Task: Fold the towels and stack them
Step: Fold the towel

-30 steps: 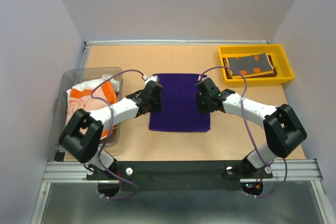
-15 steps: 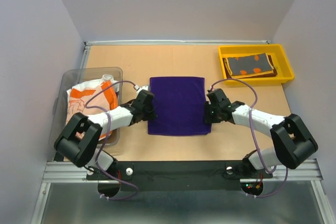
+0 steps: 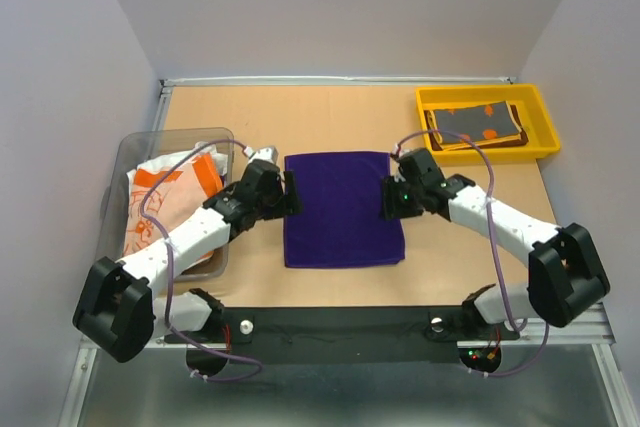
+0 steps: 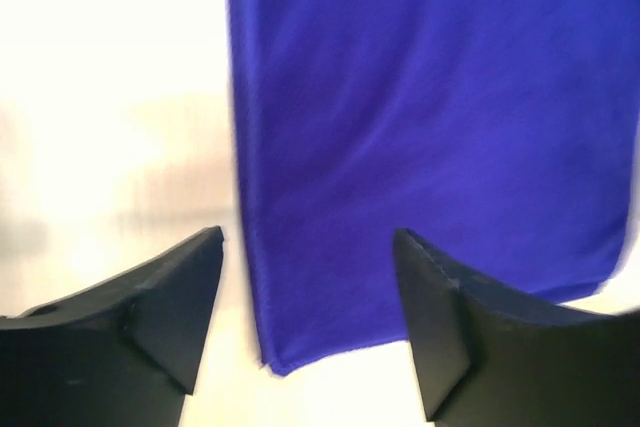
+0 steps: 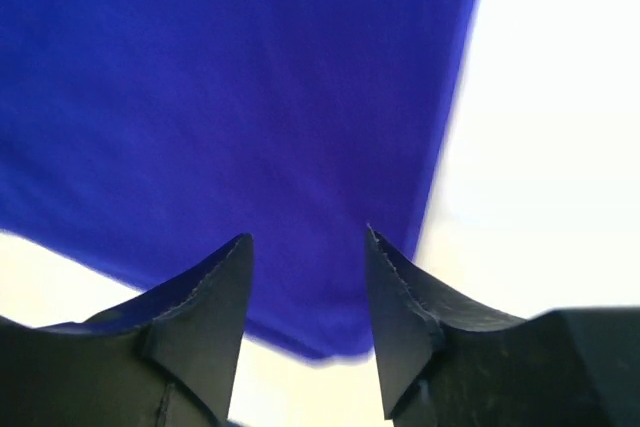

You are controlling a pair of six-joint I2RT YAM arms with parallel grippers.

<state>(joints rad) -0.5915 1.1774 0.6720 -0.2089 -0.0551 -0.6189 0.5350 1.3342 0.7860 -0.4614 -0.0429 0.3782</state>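
A deep purple rectangular cloth towel (image 3: 343,209) lay flat in the middle of the tan wooden table (image 3: 330,112), spread out in a near-square with its edges roughly parallel to the table's sides; the left gripper (image 3: 289,194) hovered at the towel's left edge, its black fingers (image 4: 150,317) spread apart with nothing between them, the cloth's corner hem showing in the gap in the left wrist view; the right gripper (image 3: 390,200) sat at the towel's right edge, its jaws parted and empty over the purple fabric. A clear plastic bin (image 3: 122,169) stood at the table's left, holding a crumpled orange-and-white patterned towel (image 3: 165,197); a yellow plastic tray (image 3: 538,117) rested at the far right corner, carrying a dark folded towel with orange spots (image 3: 474,123) stacked on another dark cloth.
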